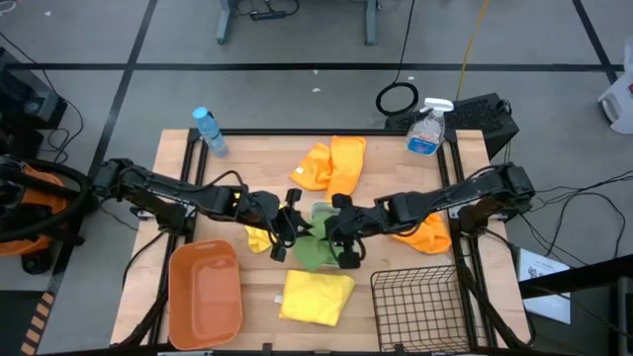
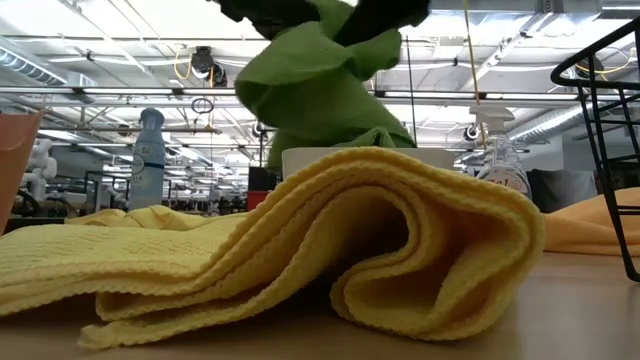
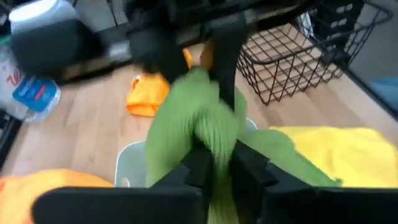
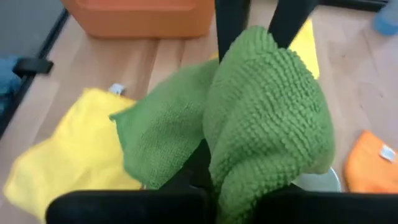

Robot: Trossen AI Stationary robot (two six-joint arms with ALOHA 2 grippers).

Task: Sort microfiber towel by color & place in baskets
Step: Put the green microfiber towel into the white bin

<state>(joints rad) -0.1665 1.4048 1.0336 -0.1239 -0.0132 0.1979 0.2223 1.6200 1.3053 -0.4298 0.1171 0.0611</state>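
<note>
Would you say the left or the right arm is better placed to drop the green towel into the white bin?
Hard to separate: both the left gripper and right gripper pinch the green towel directly above the white bin. Probably either; the right gripper's fistful looks bigger.

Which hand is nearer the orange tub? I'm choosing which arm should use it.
Left. The left hand sits just up and right of the orange tub; the right hand is slightly farther right, on the green towel.

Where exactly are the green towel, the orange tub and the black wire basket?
green towel [image 1: 315, 249]: high view, on the cloth hanging between the two grippers.
orange tub [image 1: 206, 289]: high view, on its bare floor.
black wire basket [image 1: 415, 307]: high view, on its mesh bottom.
</note>
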